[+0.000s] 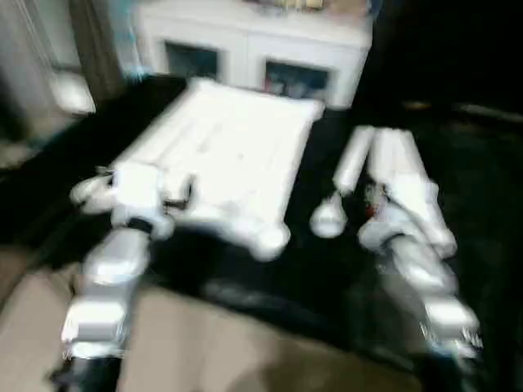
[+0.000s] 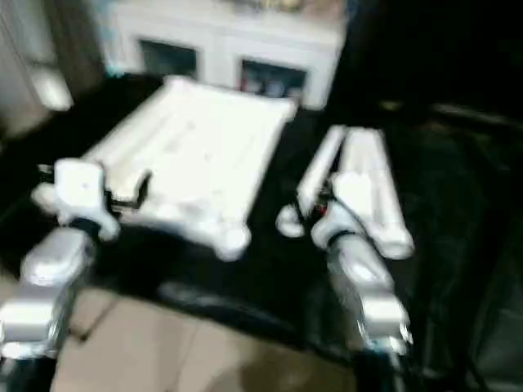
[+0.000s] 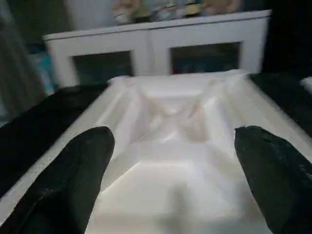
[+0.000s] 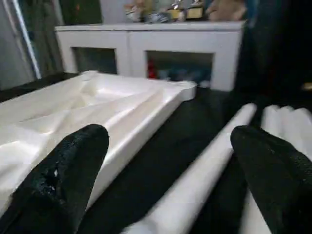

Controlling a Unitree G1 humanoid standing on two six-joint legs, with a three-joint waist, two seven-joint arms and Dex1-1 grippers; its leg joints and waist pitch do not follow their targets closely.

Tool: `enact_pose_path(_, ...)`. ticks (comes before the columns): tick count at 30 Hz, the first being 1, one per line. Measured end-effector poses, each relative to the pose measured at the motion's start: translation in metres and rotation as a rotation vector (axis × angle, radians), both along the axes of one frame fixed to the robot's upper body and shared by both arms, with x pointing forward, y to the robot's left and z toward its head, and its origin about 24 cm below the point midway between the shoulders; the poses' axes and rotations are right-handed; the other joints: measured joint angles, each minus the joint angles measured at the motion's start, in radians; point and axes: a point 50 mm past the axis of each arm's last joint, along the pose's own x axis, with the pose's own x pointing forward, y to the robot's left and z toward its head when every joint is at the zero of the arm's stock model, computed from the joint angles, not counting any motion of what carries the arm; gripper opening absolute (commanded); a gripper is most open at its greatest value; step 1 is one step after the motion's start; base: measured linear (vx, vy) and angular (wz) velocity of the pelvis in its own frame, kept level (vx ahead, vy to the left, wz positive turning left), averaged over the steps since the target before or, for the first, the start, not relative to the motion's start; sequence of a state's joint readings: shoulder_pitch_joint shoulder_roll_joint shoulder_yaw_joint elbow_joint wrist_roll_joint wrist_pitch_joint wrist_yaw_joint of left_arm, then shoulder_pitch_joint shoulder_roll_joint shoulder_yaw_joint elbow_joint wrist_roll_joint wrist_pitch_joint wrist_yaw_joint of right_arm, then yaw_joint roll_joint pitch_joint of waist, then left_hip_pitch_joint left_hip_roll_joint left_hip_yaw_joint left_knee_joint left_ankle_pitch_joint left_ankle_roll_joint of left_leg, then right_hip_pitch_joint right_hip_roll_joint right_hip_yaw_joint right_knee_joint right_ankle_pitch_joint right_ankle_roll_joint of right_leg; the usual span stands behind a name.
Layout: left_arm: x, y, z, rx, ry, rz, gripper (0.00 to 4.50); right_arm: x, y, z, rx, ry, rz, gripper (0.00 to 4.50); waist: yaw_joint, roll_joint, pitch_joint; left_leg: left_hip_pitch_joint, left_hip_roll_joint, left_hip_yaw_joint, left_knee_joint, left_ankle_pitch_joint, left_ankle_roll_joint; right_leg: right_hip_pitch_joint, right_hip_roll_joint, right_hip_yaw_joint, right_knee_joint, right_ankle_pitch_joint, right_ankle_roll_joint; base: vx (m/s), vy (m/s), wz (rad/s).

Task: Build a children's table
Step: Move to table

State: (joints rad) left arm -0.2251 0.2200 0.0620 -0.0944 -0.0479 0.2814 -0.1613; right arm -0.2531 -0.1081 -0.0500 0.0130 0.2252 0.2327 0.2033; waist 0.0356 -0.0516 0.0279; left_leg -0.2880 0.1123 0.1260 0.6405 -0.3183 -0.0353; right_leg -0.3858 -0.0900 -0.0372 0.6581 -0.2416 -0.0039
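Note:
The white tabletop [image 1: 221,155] lies underside up on a black mat, its ribs and a round corner socket [image 1: 270,239] showing. Several white tube legs [image 1: 392,175] lie side by side to its right. My left gripper [image 3: 175,180] is open over the tabletop's near left part, black fingers [image 3: 73,180] spread wide above the ribbed underside [image 3: 175,126]. My right gripper [image 4: 165,185] is open too, hovering above the near end of the legs [image 4: 195,185], with the tabletop's edge [image 4: 97,117] to its side. Nothing is held.
A white cabinet [image 1: 253,45] with glass doors stands behind the mat, small items on top. The black mat [image 1: 482,204] extends right of the legs. Beige floor [image 1: 204,343] lies in front, and a curtain [image 1: 33,57] hangs at the far left.

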Motion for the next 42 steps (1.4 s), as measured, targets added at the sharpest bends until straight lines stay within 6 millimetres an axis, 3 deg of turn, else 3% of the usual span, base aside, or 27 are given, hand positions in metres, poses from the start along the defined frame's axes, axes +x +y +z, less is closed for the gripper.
enact_pose_path(1,0.001,-0.002,0.001,-0.004,-0.002,-0.016,4.45,-0.001,-0.002,0.000,-0.007,0.000,0.003,4.50,-0.001,0.004,0.004,-0.003,-0.003,-0.001,0.002,-0.006,0.005,0.003,-0.001,0.001,0.005,-0.012,0.010,0.119,-0.057,0.06)
enact_pose_path(2,0.002,-0.010,0.001,-0.008,0.000,-0.054,4.45,-0.004,-0.007,-0.004,-0.016,0.013,0.001,4.50,0.002,0.012,0.001,-0.010,-0.004,-0.006,0.018,-0.014,0.054,0.010,0.005,0.005,-0.006,-0.014,0.006,0.119,-0.057,0.06)
enact_pose_path(3,0.003,-0.015,0.002,-0.006,-0.001,-0.090,4.45,-0.007,-0.012,-0.009,-0.018,0.037,-0.010,4.50,0.009,0.017,0.001,-0.032,-0.006,-0.016,0.062,-0.005,0.082,0.021,0.010,0.006,-0.020,-0.015,0.003,0.132,-0.060,0.04)
enact_pose_path(4,0.003,-0.015,0.004,-0.001,-0.007,-0.098,4.45,-0.009,-0.013,-0.012,-0.023,0.049,-0.009,4.50,0.015,0.020,0.000,-0.053,-0.007,-0.022,0.083,0.002,0.072,0.032,0.015,0.005,-0.028,-0.016,0.000,0.140,-0.036,-0.05)
enact_pose_path(5,0.004,-0.012,0.005,0.006,-0.011,-0.096,4.45,-0.010,-0.014,-0.012,-0.027,0.052,-0.002,4.50,0.019,0.026,0.002,-0.071,-0.005,-0.027,0.077,0.013,0.054,0.045,0.022,-0.003,-0.034,-0.019,-0.003,0.140,-0.036,-0.05)
enact_pose_path(6,0.005,-0.007,0.007,0.010,-0.021,-0.087,4.45,-0.009,-0.014,-0.011,-0.035,0.045,0.015,4.50,0.026,0.051,0.003,-0.090,0.015,-0.031,0.026,0.034,0.040,0.060,0.044,-0.020,-0.041,-0.024,-0.006,0.116,-0.020,-0.06)
enact_pose_path(7,0.007,-0.001,0.007,0.016,-0.021,-0.073,4.45,-0.008,-0.012,-0.010,-0.036,0.038,0.031,4.50,0.028,0.071,0.006,-0.098,0.030,-0.035,0.021,0.072,0.010,0.075,0.058,-0.033,-0.044,-0.030,-0.003,0.126,0.033,-0.08)
enact_pose_path(8,0.007,0.007,0.005,0.021,-0.010,-0.049,4.45,-0.008,-0.006,-0.011,-0.037,0.041,0.058,4.50,0.019,0.081,0.009,-0.089,0.034,-0.042,0.022,0.064,0.013,0.071,0.060,-0.037,-0.036,-0.038,-0.013,0.126,0.033,-0.08)
enact_pose_path(9,0.008,0.017,0.004,0.034,0.002,-0.023,4.45,-0.006,0.005,-0.008,-0.047,0.030,0.120,4.50,0.007,0.077,0.010,-0.084,0.026,-0.043,0.019,0.058,0.021,0.060,0.055,-0.033,0.008,-0.056,-0.043,0.152,0.039,0.02)
enact_pose_path(10,0.008,0.021,0.003,0.042,0.011,-0.019,4.45,-0.005,0.009,-0.004,-0.053,0.017,0.152,4.50,0.002,0.073,0.007,-0.080,0.021,-0.042,0.019,0.055,0.025,0.042,0.047,-0.031,0.052,-0.059,-0.043,0.119,-0.002,0.11)
enact_pose_path(11,0.008,0.022,0.004,0.046,0.012,-0.031,4.45,-0.003,0.009,-0.001,-0.053,0.005,0.172,4.50,0.000,0.073,0.007,-0.075,0.018,-0.042,0.019,0.052,0.027,0.026,0.044,-0.028,0.080,-0.062,-0.035,0.119,-0.002,0.11)
enact_pose_path(12,0.010,0.021,0.008,0.048,0.003,-0.055,4.45,-0.001,0.008,0.003,-0.057,-0.009,0.193,4.50,0.001,0.070,0.005,-0.074,0.013,-0.036,0.018,0.051,0.029,-0.002,0.034,-0.026,0.084,-0.056,-0.017,0.070,-0.014,0.04)
enact_pose_path(13,0.011,0.021,0.010,0.051,-0.001,-0.070,4.45,0.000,0.008,0.006,-0.063,-0.019,0.206,4.50,-0.001,0.063,0.003,-0.072,0.006,-0.033,0.018,0.050,0.029,-0.019,0.024,-0.019,0.067,-0.047,-0.006,0.045,-0.051,0.02)
enact_pose_path(14,0.012,0.019,0.013,0.058,-0.006,-0.090,4.45,0.000,0.007,0.007,-0.069,-0.023,0.219,4.50,-0.001,0.046,0.001,-0.070,-0.011,-0.023,0.017,0.048,0.028,-0.018,0.007,0.001,0.016,-0.014,0.013,0.045,-0.051,0.02)
enact_pose_path(15,0.011,0.012,0.012,0.036,0.002,-0.155,4.45,-0.001,0.002,0.004,-0.091,-0.010,0.233,4.50,0.008,0.045,0.005,-0.070,-0.012,-0.018,0.021,0.041,0.050,-0.011,0.005,0.007,0.024,-0.022,0.010,0.045,-0.098,0.10)
enact_pose_path(16,0.010,0.005,0.011,0.023,0.010,-0.229,4.45,-0.001,-0.002,0.001,-0.104,0.006,0.244,4.50,0.018,0.047,0.005,-0.070,-0.011,-0.018,0.026,0.039,0.095,-0.006,0.006,0.008,0.019,-0.021,0.005,0.053,-0.107,0.04)
enact_pose_path(17,0.009,0.000,0.012,0.019,0.015,-0.291,4.45,-0.001,-0.005,0.000,-0.112,0.017,0.255,4.50,0.026,0.047,0.005,-0.071,-0.010,-0.021,0.025,0.044,0.100,-0.003,0.009,0.007,0.017,-0.022,0.001,0.053,-0.107,0.04)
enact_pose_path(18,0.007,-0.002,0.013,0.031,0.021,-0.348,4.45,-0.001,-0.006,0.001,-0.119,0.016,0.273,4.50,0.031,0.052,0.003,-0.072,-0.002,-0.027,0.003,0.061,0.056,-0.001,0.019,-0.001,0.020,-0.021,0.002,0.042,-0.096,-0.05)
enact_pose_path(19,0.004,0.000,0.012,0.054,0.026,-0.384,4.45,0.000,-0.005,0.003,-0.119,0.007,0.293,4.50,0.032,0.052,0.003,-0.072,0.008,-0.027,-0.004,0.071,0.012,-0.001,0.026,-0.003,0.020,-0.019,0.003,0.032,-0.069,-0.03)
enact_pose_path(20,0.001,0.002,0.011,0.091,0.038,-0.433,4.45,0.001,-0.002,0.006,-0.122,-0.003,0.337,4.50,0.031,0.052,0.003,-0.075,0.016,-0.029,-0.004,0.076,-0.015,-0.003,0.032,-0.004,0.019,-0.017,0.002,0.032,-0.069,-0.03)
enact_pose_path(21,-0.002,0.003,0.008,0.116,0.062,-0.480,4.45,0.002,0.003,0.010,-0.128,-0.014,0.385,4.50,0.033,0.052,0.003,-0.080,0.021,-0.030,-0.004,0.079,-0.020,-0.004,0.034,-0.007,0.013,-0.011,0.001,0.000,0.000,0.00)
enact_pose_path(25,-0.011,0.008,0.000,0.213,0.180,-0.675,4.45,0.003,0.006,0.021,-0.196,-0.025,0.566,4.50,0.043,0.049,0.005,-0.079,0.029,-0.018,-0.004,0.080,-0.020,-0.003,0.033,-0.009,0.002,-0.007,-0.008,0.000,0.000,0.00)
enact_pose_path(31,-0.014,0.013,0.003,0.353,0.277,-0.919,4.45,-0.007,0.004,0.016,-0.292,0.056,0.810,4.50,0.054,0.039,0.016,-0.062,0.051,0.023,-0.008,0.082,-0.024,0.013,0.031,-0.005,-0.007,-0.002,-0.011,-0.008,0.003,0.01)
enact_pose_path(32,-0.014,0.012,0.002,0.382,0.290,-0.961,4.45,-0.008,0.003,0.015,-0.309,0.066,0.834,4.50,0.055,0.038,0.016,-0.062,0.052,0.025,-0.009,0.082,-0.024,0.014,0.031,-0.005,-0.009,0.000,-0.011,0.000,0.000,0.00)
enact_pose_path(33,-0.014,0.012,0.000,0.421,0.316,-0.997,4.10,-0.009,0.004,0.015,-0.323,0.073,0.864,4.50,0.055,0.037,0.016,-0.062,0.054,0.029,-0.009,0.083,-0.025,0.014,0.031,-0.004,-0.011,0.004,-0.011,0.000,0.000,0.00)
enact_pose_path(37,-0.009,0.012,-0.010,0.530,0.433,-1.095,4.03,-0.010,0.007,0.014,-0.362,0.084,0.914,4.50,0.054,0.036,0.016,-0.063,0.056,0.032,-0.010,0.086,-0.026,0.013,0.031,-0.004,-0.011,0.006,-0.010,0.000,0.000,0.00)
enact_pose_path(42,0.002,0.024,-0.018,0.666,0.542,-1.135,3.60,-0.015,0.011,0.008,-0.375,0.109,0.969,4.50,0.054,0.036,0.016,-0.066,0.058,0.034,-0.020,0.095,-0.028,0.005,0.032,-0.005,-0.012,0.005,-0.010,0.000,0.000,0.00)
